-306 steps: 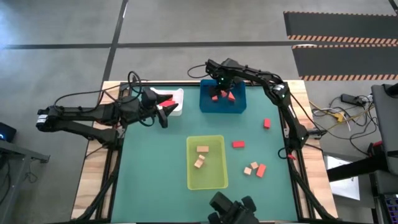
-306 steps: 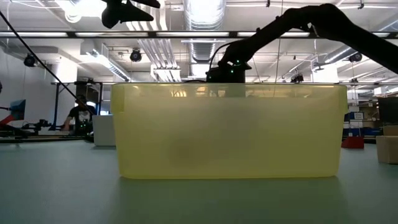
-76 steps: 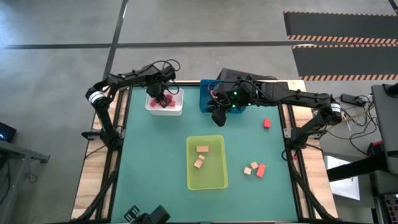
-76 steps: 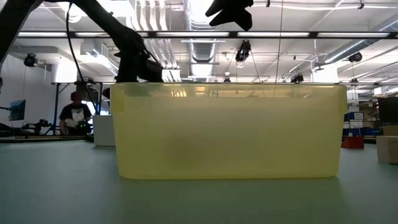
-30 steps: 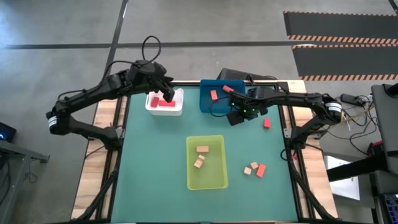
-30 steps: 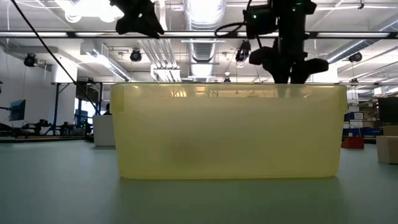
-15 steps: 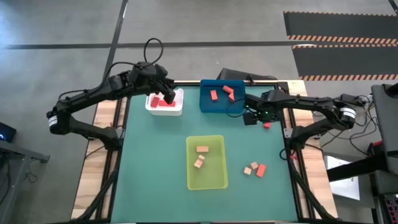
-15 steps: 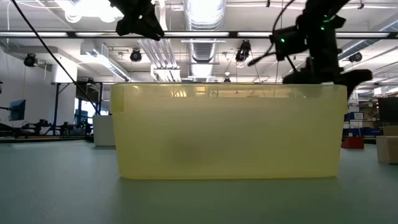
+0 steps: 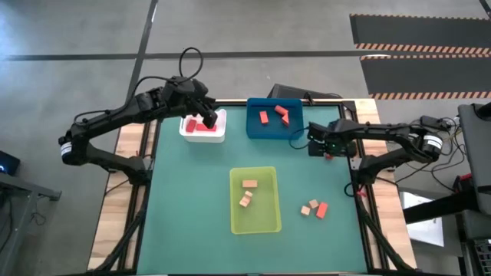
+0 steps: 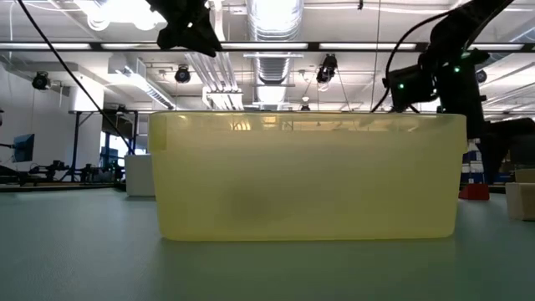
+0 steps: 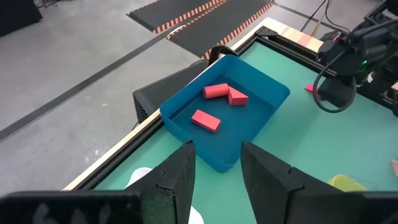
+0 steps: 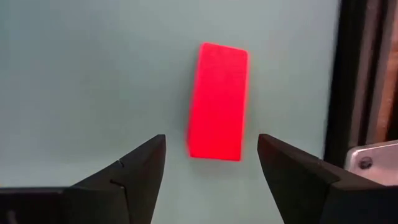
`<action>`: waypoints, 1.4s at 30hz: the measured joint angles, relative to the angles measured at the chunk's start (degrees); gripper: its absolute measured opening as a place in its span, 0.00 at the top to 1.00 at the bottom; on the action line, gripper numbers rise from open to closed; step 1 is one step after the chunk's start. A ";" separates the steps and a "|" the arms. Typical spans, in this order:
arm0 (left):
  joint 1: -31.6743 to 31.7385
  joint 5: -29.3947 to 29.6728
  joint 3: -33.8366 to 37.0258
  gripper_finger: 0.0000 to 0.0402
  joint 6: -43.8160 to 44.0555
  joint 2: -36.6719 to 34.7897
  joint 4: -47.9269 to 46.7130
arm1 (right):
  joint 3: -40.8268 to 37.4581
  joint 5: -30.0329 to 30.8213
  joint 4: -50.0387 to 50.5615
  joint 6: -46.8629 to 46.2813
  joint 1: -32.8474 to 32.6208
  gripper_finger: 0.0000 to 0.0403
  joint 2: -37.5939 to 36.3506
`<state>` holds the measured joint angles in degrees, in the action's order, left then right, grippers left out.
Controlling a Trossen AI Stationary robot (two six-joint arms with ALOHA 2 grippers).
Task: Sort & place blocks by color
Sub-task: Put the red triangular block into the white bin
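Observation:
A red block (image 12: pixel 217 102) lies flat on the green table near its right edge, also seen in the high view as the red block (image 9: pixel 330 156). My right gripper (image 12: pixel 211 140) hangs over it, open, one finger on either side, touching nothing. My left gripper (image 9: pixel 209 120) is open above the white bin (image 9: pixel 219 135), which holds deep red blocks (image 9: pixel 196 127). Three coral blocks (image 11: pixel 217 99) lie in the blue bin (image 9: pixel 255 132). Tan blocks (image 9: pixel 248 192) lie in the yellow-green bin (image 9: pixel 255 224). Two tan blocks (image 9: pixel 308 206) and a coral block (image 9: pixel 321 208) lie on the table.
The table's dark right frame (image 12: pixel 352 74) runs close beside the red block. The yellow-green bin (image 10: pixel 309 176) fills the low view and hides the table behind it. Bare green table (image 9: pixel 192 192) lies left of the yellow-green bin.
My right gripper has moved from the blue bin's near right corner toward the table's right edge and now stands over the red block. With the arm gone, all three coral blocks in the blue bin show.

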<state>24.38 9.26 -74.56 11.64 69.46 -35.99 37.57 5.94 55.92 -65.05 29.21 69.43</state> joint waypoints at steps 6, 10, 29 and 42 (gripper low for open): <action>0.00 0.00 0.00 0.72 0.02 0.28 0.03 | -2.77 1.67 -2.43 -0.95 -0.02 0.41 0.00; -0.02 0.00 0.00 0.72 0.06 0.65 0.03 | -3.95 1.70 -5.62 -1.00 -0.02 0.44 0.00; -0.52 -0.14 -0.09 0.72 4.59 1.17 1.12 | -3.55 -0.56 -6.27 -0.58 -0.11 0.70 -3.33; -1.36 -1.74 -0.39 0.72 4.55 0.88 3.42 | 9.14 -13.70 -18.30 15.12 -0.18 0.70 -15.19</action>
<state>23.02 7.52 -74.96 16.19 70.34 -32.58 46.71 -7.76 37.62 -49.92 29.03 54.24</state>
